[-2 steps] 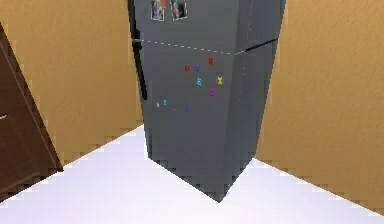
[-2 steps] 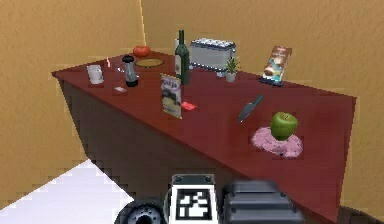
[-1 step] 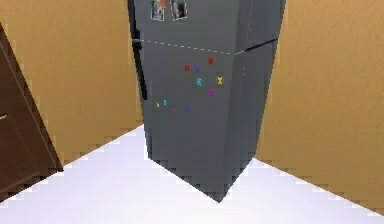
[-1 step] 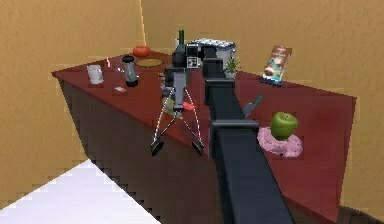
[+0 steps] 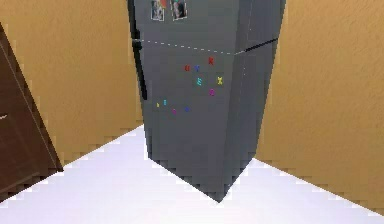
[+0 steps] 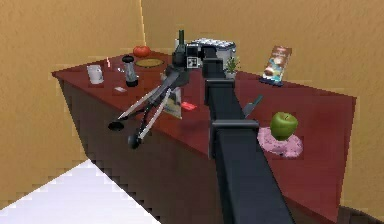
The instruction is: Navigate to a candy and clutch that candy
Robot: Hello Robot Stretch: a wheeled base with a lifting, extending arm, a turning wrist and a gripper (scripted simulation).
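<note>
Over the dark red counter (image 6: 320, 105) extends the arm (image 6: 235, 140), its gripper (image 6: 128, 130) slanting thin fingers toward the counter's near edge; whether it holds anything cannot be told. A small red-and-white packet (image 6: 176, 104), probably the candy, lies just beside the fingers, between them and the arm.

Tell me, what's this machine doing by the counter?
A wheeled robot has its dark square arm stretched over a dark red wooden counter. Its two-fingered gripper is near the counter's front edge, by a small red and white object; I cannot tell whether it holds anything. A green apple, a red tomato and a white mug also stand there. Ahead of the robot stands a dark grey fridge with coloured magnets.
</note>
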